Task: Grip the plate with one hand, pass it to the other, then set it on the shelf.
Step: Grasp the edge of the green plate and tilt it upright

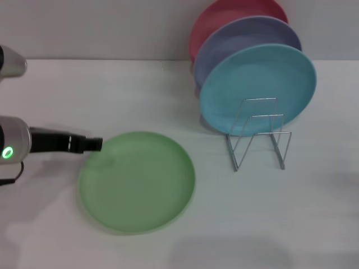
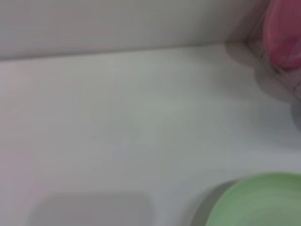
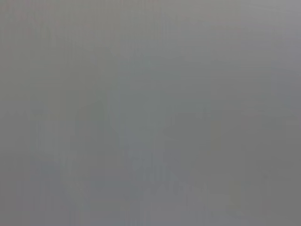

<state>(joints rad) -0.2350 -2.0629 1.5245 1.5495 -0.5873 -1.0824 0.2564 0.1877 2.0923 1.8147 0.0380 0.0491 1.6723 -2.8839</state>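
White table (image 1: 314, 213), green plate (image 1: 137, 182) near left claw (image 1: 94, 144)

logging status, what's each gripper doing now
left gripper: at the green plate's left rim, open
right gripper: not in view

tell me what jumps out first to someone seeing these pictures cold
The big light green plate lying flat on the white table, front and centre, with the left claw reaching in from the left to its far-left rim. Next, the three plates standing on edge at the back right: turquoise plate in front, lavender plate behind it, pink plate last, with the wire rack before them.
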